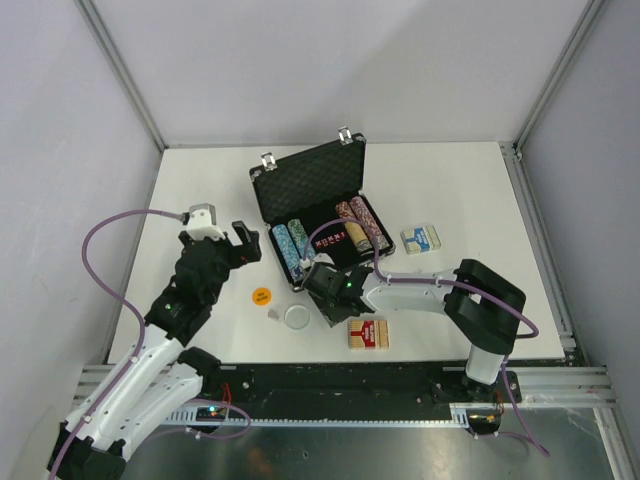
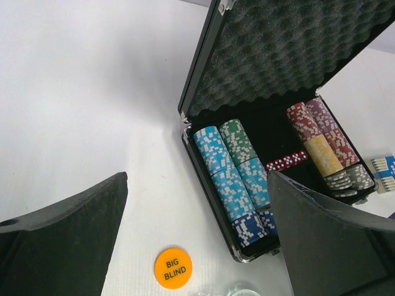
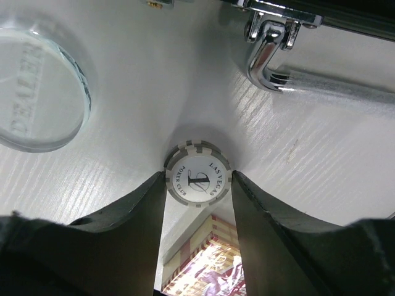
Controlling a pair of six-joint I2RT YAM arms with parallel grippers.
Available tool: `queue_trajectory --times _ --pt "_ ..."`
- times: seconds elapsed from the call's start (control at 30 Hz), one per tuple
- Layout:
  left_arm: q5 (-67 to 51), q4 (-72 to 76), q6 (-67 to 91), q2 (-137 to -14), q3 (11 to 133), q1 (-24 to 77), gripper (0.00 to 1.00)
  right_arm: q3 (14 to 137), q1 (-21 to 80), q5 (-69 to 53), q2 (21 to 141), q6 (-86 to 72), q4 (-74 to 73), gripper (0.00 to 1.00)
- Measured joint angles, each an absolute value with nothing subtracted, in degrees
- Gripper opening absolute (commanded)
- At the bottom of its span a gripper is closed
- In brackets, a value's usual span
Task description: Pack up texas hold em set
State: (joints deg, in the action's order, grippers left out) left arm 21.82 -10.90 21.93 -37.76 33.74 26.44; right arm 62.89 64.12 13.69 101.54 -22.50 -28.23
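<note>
The black silver-trimmed briefcase [image 1: 262,195] stands open at mid-table, its foam lid [image 2: 290,49] up. Rows of poker chips [image 1: 292,250] and red dice [image 1: 335,238] lie inside. My right gripper [image 1: 322,283] is at the case's front edge, opening around a grey-and-white Las Vegas chip [image 3: 197,171] on edge at its fingertips. My left gripper [image 1: 243,247] is open and empty, just left of the case. An orange BIG BLIND button [image 2: 173,267] lies on the table below it. The red triangle is out of view.
A clear dealer button [image 1: 297,317] and a small white piece [image 1: 273,313] lie in front of the case. A red card deck [image 1: 367,334] lies near the front edge; a blue deck [image 1: 421,238] lies right of the case. The case handle [image 3: 271,49] is close to my right fingers.
</note>
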Motion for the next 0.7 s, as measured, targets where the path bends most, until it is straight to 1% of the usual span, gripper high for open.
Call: queue_trajectory --times 0.17,0.27,0.37,0.57,0.7 --pt "21.8 -10.9 22.0 -37.8 33.7 26.4 1.0 62.7 64.1 14.2 101.5 -22.5 -27.8 0.65" --pt "21.8 -10.9 22.0 -37.8 33.7 26.4 1.0 62.6 64.1 14.5 101.2 -22.5 -27.5 0.67" --pt "21.8 -10.9 21.9 -37.8 33.7 26.4 1.0 62.6 63.9 14.5 100.5 -22.6 -27.1 0.68" --pt "21.8 -10.9 22.0 -37.7 33.7 26.4 1.0 62.6 63.2 13.5 100.3 -23.0 -26.4 0.63" --pt "21.5 -10.9 22.0 -37.5 33.6 26.4 1.0 62.0 62.8 12.2 100.3 -23.8 -25.5 0.63"
